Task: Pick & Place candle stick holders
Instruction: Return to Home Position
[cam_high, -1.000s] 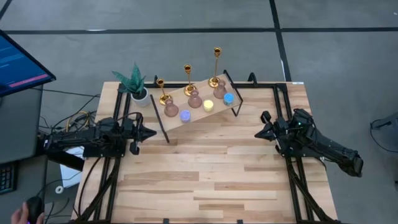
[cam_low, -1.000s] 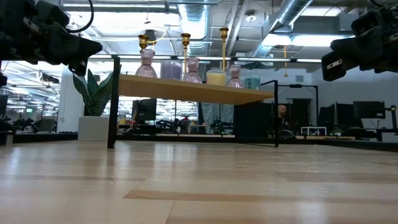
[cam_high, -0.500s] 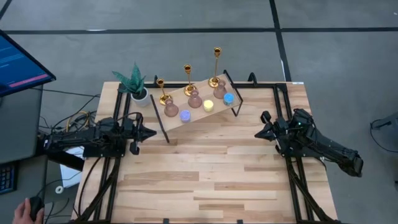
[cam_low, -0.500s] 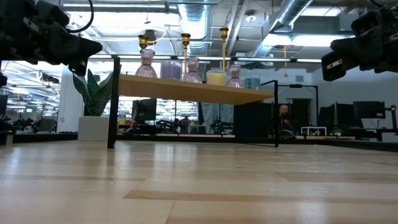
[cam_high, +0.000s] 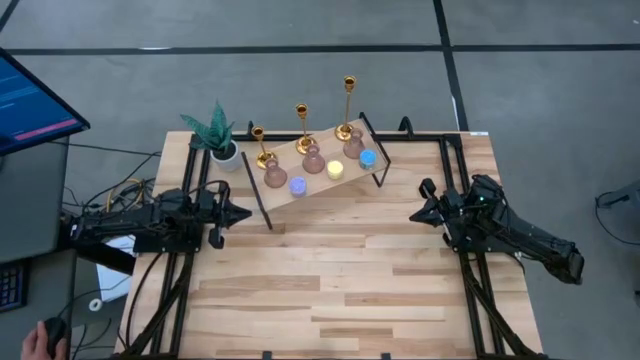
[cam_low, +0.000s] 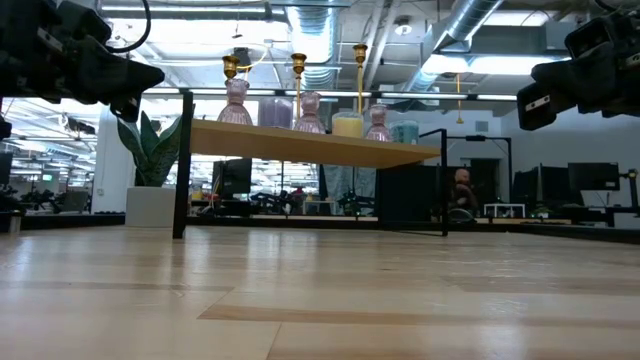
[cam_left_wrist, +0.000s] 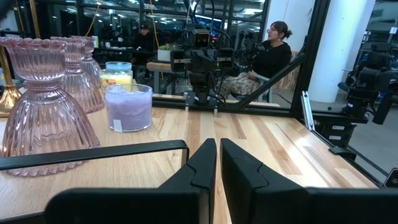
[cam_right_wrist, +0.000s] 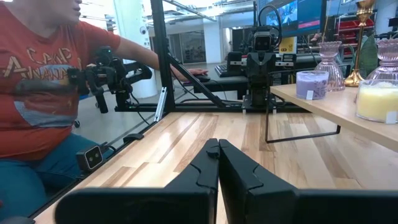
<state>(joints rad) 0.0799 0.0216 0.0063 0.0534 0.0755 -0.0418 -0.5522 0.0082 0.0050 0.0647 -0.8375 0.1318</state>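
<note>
High view showed both arms parked at opposite edges of the table (cam_high: 340, 285), tips facing inward. The left gripper (cam_high: 243, 213) sat over the left side, close beside the shelf (cam_high: 322, 186) & roughly level w/ its near leg. Left wrist view had its fingers (cam_left_wrist: 202, 165) nearly together, only a thin slit btwn them, nothing held. The right gripper (cam_high: 414, 214) hung over the right side, well clear of the shelf. Right wrist view showed its fingers (cam_right_wrist: 239, 168) pressed together, empty.

All task items stood upright on the raised wooden shelf at the table's far middle. Back row: short gold candlestick (cam_high: 263, 152), mid gold candlestick (cam_high: 303, 128), tall gold candlestick (cam_high: 348, 108), heights rising toward the right arm's end. Just in front, one per stick: left-end pink holder (cam_high: 275, 176), middle pink holder (cam_high: 313, 160), right-end pink holder (cam_high: 353, 147). Front row, nearest the arms: purple candle (cam_high: 298, 185), yellow candle (cam_high: 335, 169), blue candle (cam_high: 368, 158), each just beside a pink holder & apart from one another. The potted plant (cam_high: 218, 138) stood on the table off the shelf's left end, near the short stick.

Beyond the table: a red-shirted person (cam_right_wrist: 31, 93) sat past the left arm's side in right wrist view, and a seated person in dark top (cam_left_wrist: 273, 53) showed far off in left wrist view.
</note>
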